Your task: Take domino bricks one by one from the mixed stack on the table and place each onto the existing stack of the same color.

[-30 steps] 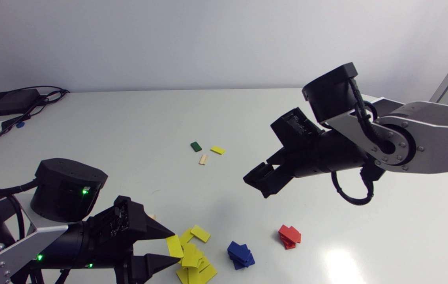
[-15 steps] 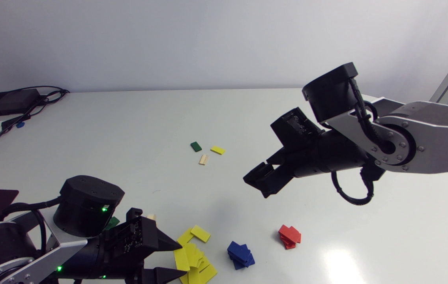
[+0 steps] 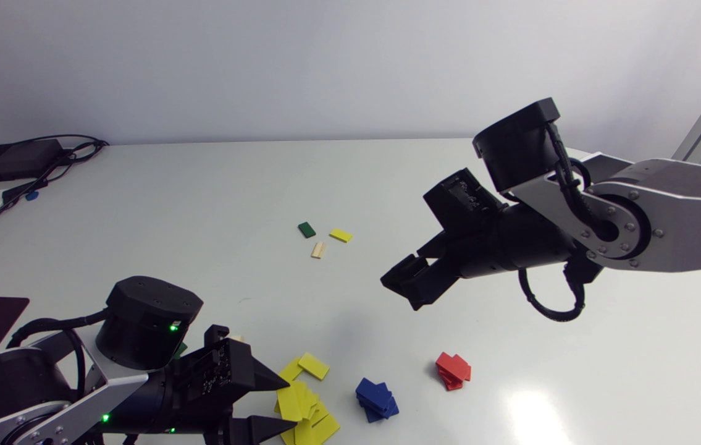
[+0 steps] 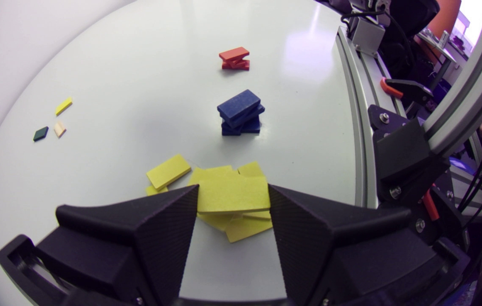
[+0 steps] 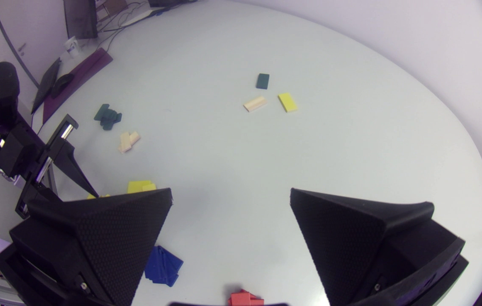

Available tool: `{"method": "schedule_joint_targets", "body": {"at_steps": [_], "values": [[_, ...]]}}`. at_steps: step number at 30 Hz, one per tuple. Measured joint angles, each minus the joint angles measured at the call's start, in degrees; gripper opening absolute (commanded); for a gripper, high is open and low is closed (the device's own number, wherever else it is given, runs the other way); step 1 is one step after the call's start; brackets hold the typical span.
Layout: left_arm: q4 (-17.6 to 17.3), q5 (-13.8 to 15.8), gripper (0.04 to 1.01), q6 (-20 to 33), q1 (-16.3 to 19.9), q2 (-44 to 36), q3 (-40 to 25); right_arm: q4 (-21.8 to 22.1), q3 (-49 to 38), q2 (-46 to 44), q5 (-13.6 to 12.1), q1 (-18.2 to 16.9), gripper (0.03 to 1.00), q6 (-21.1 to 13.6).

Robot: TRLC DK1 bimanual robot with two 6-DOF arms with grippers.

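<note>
A pale grey table (image 3: 202, 185) (a bright glare (image 3: 535, 408) near its right front) meets a plain white wall (image 3: 264, 62)

Room was left between the loose bricks (image 3: 318, 250) and the blue stack (image 3: 376, 398); the yellow pile (image 3: 320, 426) was hemmed by the left gripper (image 3: 288, 406), clamped on a yellow brick (image 4: 232, 197).

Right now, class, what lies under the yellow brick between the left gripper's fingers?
More yellow bricks of the loose pile show beneath the held brick. It and the left gripper cover the pile's middle, so contact cannot be judged.
</note>
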Motion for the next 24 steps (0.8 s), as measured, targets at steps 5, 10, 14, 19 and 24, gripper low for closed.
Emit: {"method": "schedule_joint_targets", "body": {"at_steps": [5,10,14,19,24], "values": [[1.3,0.0,0.298,0.0,0.0,1.4,0.0,0.0,0.0,0.0,0.0,0.0,0.977,0.2],[1.4,0.0,0.369,0.0,0.0,1.5,-0.1,0.0,0.0,0.0,0.0,0.0,0.977,0.2],[1.5,0.0,0.507,0.0,0.0,1.5,-0.3,0.0,0.0,-0.1,0.0,0.0,0.977,0.2],[1.5,0.0,0.657,0.0,0.0,1.5,-0.3,0.0,0.0,-0.1,0.0,0.0,0.977,0.2],[1.7,0.0,0.700,0.0,0.0,1.6,-0.3,0.0,0.0,-0.1,0.0,0.0,0.977,0.2]]}}
